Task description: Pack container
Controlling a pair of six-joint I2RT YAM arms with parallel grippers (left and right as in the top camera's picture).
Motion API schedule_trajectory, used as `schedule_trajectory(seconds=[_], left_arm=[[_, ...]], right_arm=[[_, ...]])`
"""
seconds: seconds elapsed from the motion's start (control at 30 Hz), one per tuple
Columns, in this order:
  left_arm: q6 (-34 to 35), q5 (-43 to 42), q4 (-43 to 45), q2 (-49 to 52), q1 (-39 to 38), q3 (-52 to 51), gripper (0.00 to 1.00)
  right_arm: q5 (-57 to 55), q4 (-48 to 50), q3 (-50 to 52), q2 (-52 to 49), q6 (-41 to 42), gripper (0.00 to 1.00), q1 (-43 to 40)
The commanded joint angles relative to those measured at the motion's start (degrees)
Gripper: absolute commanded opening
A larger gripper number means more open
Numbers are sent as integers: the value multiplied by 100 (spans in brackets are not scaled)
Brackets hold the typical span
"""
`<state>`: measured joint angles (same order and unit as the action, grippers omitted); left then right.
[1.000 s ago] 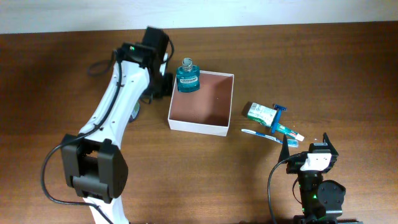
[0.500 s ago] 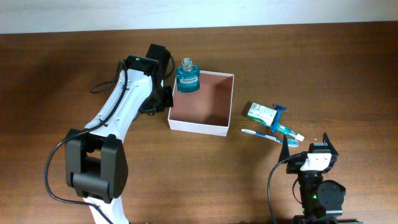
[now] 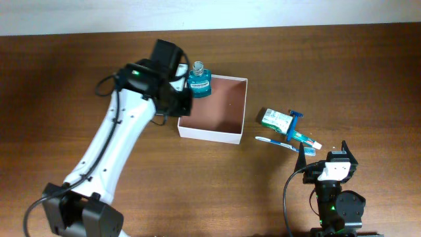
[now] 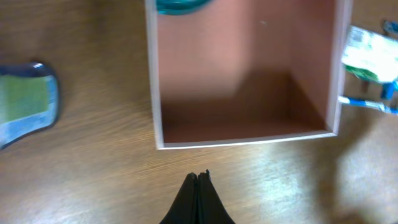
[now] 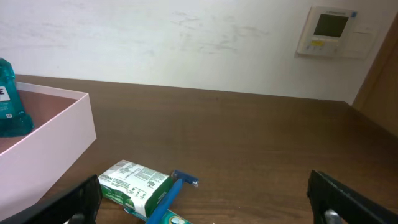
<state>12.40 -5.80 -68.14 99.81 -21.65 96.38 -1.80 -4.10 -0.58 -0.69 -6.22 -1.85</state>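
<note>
The container (image 3: 210, 134) is sitting mid-table w/ its reddish inside mostly bare. The teal mouthwash bottle (image 3: 198, 81) is standing upright at its far-left corner, prob. inside, though the frames aren't settling that. The left gripper (image 4: 198, 180) is hanging above the box's left side w/ its 2 fingers pressed together and carrying nothing; it's well above the table. The right gripper (image 3: 323, 155) is waiting near the table's front edge, fingers spread wide, also carrying nothing. It is facing the loose items just right of the box: a green-and-white pack (image 3: 275, 118) and a toothbrush (image 3: 273, 141), bunched w/ other small bits. A blue-green item (image 4: 25, 102) is lying on the table left of the box. Judging by this, most of the packing is not yet done. Risks: the closed left claw is hovering near the bottle, so a low sweep could be tipping it or shoving the thin-walled box. The right-side items are touching, so 1 pinch could be catching 2 things or flicking the brush away. Both arms reaching over the box at once could be clashing.
</note>
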Motion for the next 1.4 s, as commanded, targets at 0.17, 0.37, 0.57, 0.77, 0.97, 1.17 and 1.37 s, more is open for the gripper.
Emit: schedule_trajectory(seconds=[0.17,0.37,0.57,0.77,0.97,1.17,1.37], left_arm=[[-83,706,560,94,-483,-487,0],[-57,739,1202,94,-483,-892,1],[-166,885,1770,101,-483,-1333,1],[-166,885,2083,114,-483,-1731,0],[-164,883,2234,118,-483,-1928,1],[-162,883,2382,153,-483,-2079,1],[-164,885,2404,170,-483,-2151,1]], right_arm=[[9,-48,26,37,2,100,-39],[9,-48,26,37,2,98,-39],[9,-48,26,37,2,98,-39],[9,-48,26,37,2,98,-39],[9,-48,26,37,0,99,-39],[9,-48,26,37,2,99,-39],[9,-48,26,37,2,98,-39]])
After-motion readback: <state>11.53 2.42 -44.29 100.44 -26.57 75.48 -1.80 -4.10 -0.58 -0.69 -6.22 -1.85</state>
